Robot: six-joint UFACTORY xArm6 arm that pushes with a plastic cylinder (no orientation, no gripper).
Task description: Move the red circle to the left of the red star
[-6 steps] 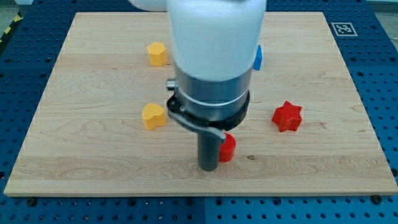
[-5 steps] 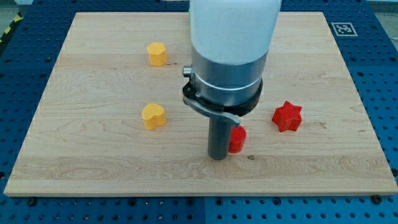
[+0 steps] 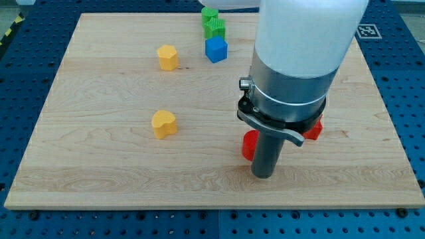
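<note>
One raised camera looks down obliquely across the wooden board (image 3: pixel 99 172), apparently fairly near.

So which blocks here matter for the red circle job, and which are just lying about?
In the job: red circle, red star mostly hidden behind the arm, my tip just right of the circle.
Lying about: two yellow blocks, blue cube, green blocks.
</note>
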